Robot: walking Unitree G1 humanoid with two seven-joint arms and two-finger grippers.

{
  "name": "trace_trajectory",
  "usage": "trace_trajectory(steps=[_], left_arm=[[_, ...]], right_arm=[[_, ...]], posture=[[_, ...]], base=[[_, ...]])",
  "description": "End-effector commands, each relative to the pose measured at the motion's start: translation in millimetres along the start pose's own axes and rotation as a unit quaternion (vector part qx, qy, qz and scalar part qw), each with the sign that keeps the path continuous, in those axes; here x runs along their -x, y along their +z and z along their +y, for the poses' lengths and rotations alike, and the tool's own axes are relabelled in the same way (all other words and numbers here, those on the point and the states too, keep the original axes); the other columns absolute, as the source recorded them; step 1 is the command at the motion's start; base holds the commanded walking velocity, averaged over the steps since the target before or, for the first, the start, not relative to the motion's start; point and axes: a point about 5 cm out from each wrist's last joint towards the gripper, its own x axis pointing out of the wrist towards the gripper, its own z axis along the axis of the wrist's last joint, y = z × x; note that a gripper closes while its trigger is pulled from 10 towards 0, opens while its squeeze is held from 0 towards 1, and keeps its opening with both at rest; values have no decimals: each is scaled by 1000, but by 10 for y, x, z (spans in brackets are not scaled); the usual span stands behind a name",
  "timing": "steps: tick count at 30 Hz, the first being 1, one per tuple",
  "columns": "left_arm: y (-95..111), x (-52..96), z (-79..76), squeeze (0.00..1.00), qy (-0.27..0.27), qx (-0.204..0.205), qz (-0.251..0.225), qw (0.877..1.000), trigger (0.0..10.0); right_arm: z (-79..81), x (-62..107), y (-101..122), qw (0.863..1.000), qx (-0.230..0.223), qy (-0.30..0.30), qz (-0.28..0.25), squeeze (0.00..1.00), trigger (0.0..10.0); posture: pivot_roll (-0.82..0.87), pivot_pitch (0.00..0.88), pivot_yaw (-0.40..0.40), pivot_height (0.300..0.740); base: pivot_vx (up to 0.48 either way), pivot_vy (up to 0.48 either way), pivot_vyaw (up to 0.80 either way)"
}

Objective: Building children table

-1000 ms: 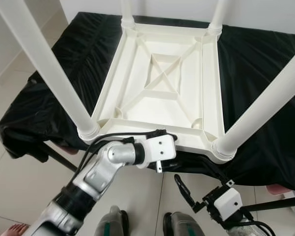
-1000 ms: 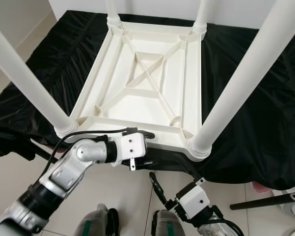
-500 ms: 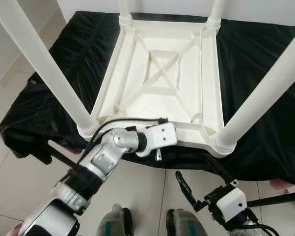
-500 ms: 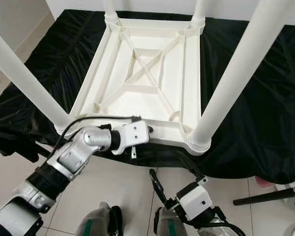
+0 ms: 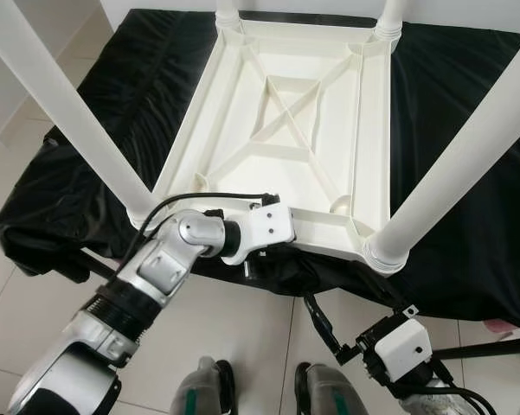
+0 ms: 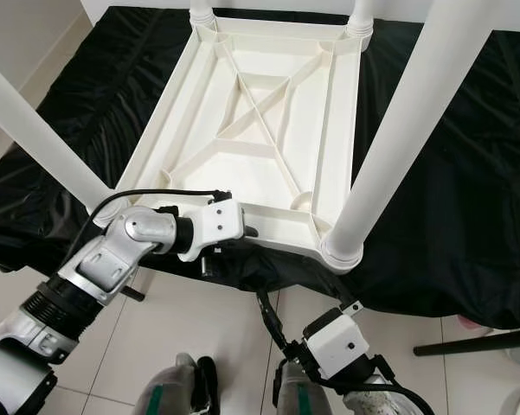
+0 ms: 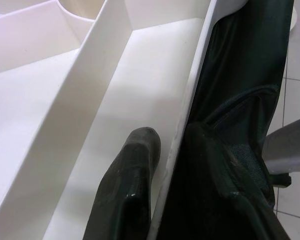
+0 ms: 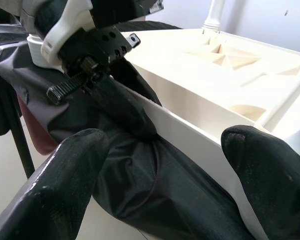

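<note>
The left claw (image 7: 162, 165) is straddling the near rim of the upturned white plastic children's table (image 5: 285, 130) on the black-draped bench (image 5: 467, 216), likely readying to flip it, while the right claw (image 8: 164, 165) is waiting spread below.

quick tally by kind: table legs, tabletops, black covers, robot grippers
white table legs: 4 (near left, near right, far left, far right)
white tabletop, upside down: 1
black cover: 1
robot grippers: 2 (left gripper, right gripper)
total: 8
</note>
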Motion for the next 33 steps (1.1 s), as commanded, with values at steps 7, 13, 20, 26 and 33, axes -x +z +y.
trace_trajectory(steps=[7,13,20,26,33], left_arm=[[86,77,-14,1000,-48,3,-10,999,10000],[173,73,100,0,-26,0,-17,1000,10000],[237,56,138,0,-21,-4,-25,999,10000],[184,-35,75,0,-31,-2,-13,999,10000],[67,-135,83,0,-16,12,18,1000,10000]], right_arm=[[6,52,-120,1000,1,2,23,0,10000],[6,88,-182,999,3,4,33,0,10000],[-2,83,-201,999,4,8,34,0,10000],[-22,94,-262,999,8,12,35,0,10000],[-23,90,-252,999,9,10,34,0,10000]], posture=[[-107,142,118,740],[-102,148,113,740],[-92,152,97,740],[-93,155,89,740],[-96,159,90,740]], base=[[0,0,0],[0,0,0],[0,0,0],[0,0,0],[0,0,0]])
